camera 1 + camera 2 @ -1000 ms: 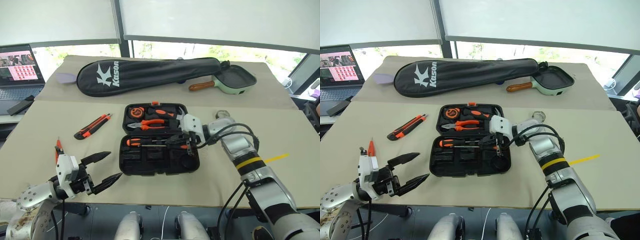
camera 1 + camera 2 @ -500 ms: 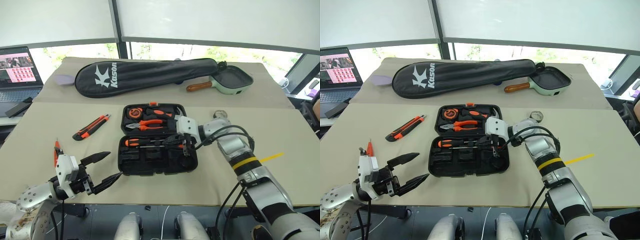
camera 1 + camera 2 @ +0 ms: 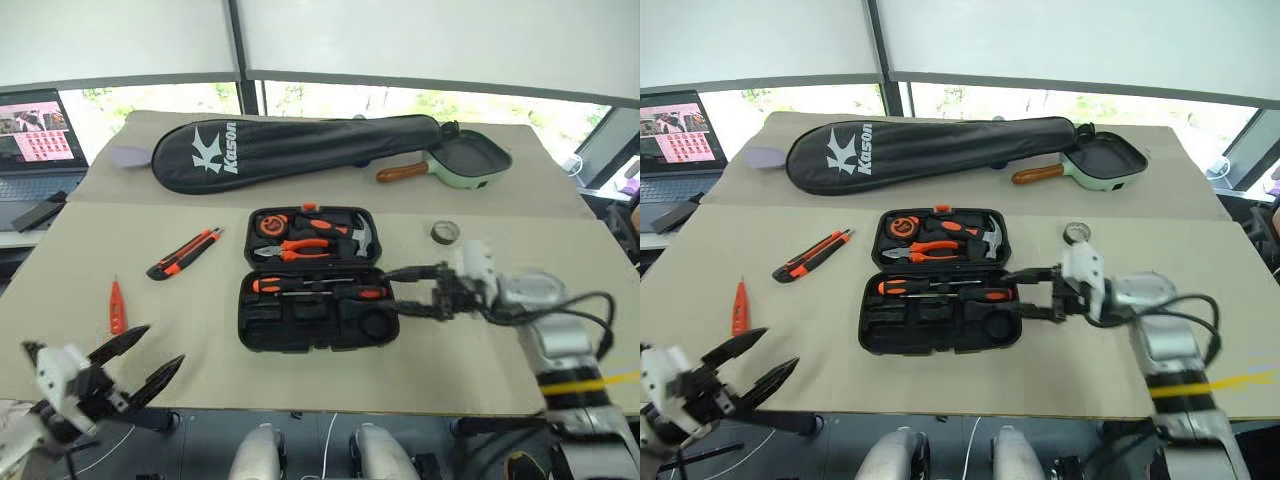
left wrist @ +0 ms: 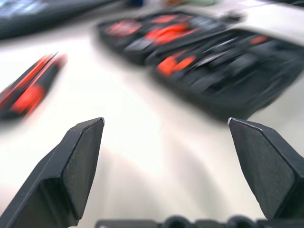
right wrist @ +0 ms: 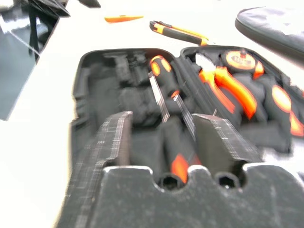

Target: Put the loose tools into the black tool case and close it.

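Observation:
The black tool case (image 3: 246,315) lies open mid-table. Two thin screwdrivers (image 3: 315,289) rest side by side in its near half, also seen in the right wrist view (image 5: 164,85). My right gripper (image 3: 392,290) hovers at the case's right edge, pointing left, open and empty. The orange-black utility knife (image 3: 185,252) lies left of the case, and the small orange tester screwdriver (image 3: 117,306) further left. A small dark tape roll (image 3: 445,232) sits right of the case. My left gripper (image 3: 150,352) is open and empty at the near left table edge.
Pliers (image 3: 300,247), a hammer (image 3: 355,232) and a tape measure (image 3: 272,224) fill the case's far half. A long black Kason bag (image 3: 300,145) and a green pan (image 3: 470,160) lie along the back. A laptop (image 3: 35,130) stands far left.
My right gripper has let go of the screwdriver, now lying in the case, opened and drawn back to the right. My left gripper has pulled back to the left, toward the near table edge.

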Controlling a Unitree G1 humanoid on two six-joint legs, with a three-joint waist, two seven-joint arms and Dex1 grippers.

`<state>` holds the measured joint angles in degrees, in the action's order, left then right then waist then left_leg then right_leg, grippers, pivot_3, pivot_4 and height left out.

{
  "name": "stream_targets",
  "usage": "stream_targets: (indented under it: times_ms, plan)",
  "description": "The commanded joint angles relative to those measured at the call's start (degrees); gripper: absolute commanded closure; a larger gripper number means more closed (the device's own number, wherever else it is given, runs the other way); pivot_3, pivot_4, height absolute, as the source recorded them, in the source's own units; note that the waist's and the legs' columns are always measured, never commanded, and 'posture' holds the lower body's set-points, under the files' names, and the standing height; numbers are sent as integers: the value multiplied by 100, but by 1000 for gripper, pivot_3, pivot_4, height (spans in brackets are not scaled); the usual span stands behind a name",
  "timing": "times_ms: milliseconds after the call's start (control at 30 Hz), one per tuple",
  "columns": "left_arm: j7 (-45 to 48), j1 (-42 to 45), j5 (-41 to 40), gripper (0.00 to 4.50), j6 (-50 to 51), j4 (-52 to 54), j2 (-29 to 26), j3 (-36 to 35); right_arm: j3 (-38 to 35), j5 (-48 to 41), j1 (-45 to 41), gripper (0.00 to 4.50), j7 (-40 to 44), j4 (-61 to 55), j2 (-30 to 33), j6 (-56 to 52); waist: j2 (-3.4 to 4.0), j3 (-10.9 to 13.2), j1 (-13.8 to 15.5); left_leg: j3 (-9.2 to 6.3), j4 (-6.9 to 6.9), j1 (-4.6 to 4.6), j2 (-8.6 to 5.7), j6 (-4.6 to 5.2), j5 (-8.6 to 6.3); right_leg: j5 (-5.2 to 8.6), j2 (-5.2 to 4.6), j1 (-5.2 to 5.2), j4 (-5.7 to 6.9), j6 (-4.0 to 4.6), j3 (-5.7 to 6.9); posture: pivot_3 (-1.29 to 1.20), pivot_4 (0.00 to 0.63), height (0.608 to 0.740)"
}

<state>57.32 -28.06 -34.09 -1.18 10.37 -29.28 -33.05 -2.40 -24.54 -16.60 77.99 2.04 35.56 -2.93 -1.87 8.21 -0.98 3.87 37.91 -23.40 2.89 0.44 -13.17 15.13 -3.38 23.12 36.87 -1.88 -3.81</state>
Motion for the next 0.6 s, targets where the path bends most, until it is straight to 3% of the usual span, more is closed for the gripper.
stream_targets:
  times_ms: [33,67,300,467,600]
  plan:
    - [-763,-454,-62,0,-118,87,425,-699,-576,-467,789,327,-158,-650,-158,534,-1,0,-2,-1,0,6,0,0,1,1,1,-4,4,1,0,0,150,740]
    - [-974,-610,-61,0,-77,98,581,-836,-654,-547,996,37,-174,-750,-212,629,-4,-2,-18,-1,0,11,3,-1,0,2,3,-6,5,4,-1,0,150,740]
    - [-2412,-960,-379,0,967,514,975,-1205,-880,-532,1404,37,-537,-730,-583,1222,-37,9,-5,0,-2,14,1,-4,2,8,0,-5,5,-3,-12,0,150,740]
    - [-3336,-554,-1070,0,2211,1094,512,-1279,-851,-561,1260,37,-649,-653,-574,1286,-53,12,35,-2,-1,23,2,-4,2,9,-3,1,4,-3,-10,0,150,740]
    - [-4817,525,-1631,0,3902,1258,-242,-1096,-778,-677,892,37,-719,-723,-539,1066,-52,13,25,-4,-1,22,0,-7,6,7,-2,-9,20,-2,-11,0,150,740]
